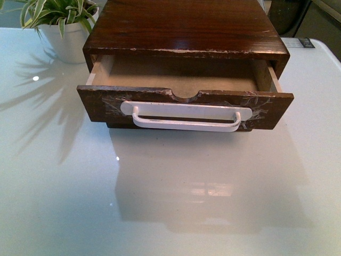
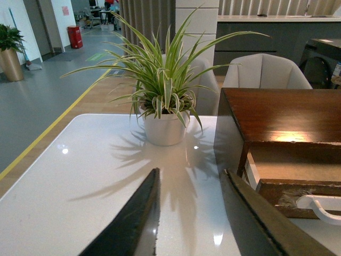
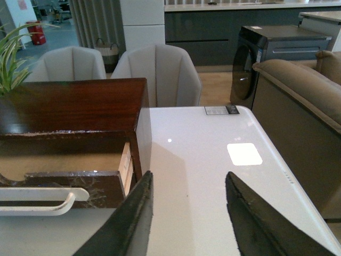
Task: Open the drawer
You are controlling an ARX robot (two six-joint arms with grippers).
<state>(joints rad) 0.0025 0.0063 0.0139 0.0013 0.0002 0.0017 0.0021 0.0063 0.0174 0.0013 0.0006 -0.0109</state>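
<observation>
drawer (image 1: 184, 109) pulled out | left gripper (image 2: 189, 213) jaws wide | right gripper (image 3: 186, 216) jaws wide

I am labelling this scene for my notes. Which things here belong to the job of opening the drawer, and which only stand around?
Belong to the job:
- drawer, already pulled out and empty
- white bar handle
- wooden cabinet that holds it

Just standing around:
- potted plant
- white table
- chairs, behind the table
</observation>
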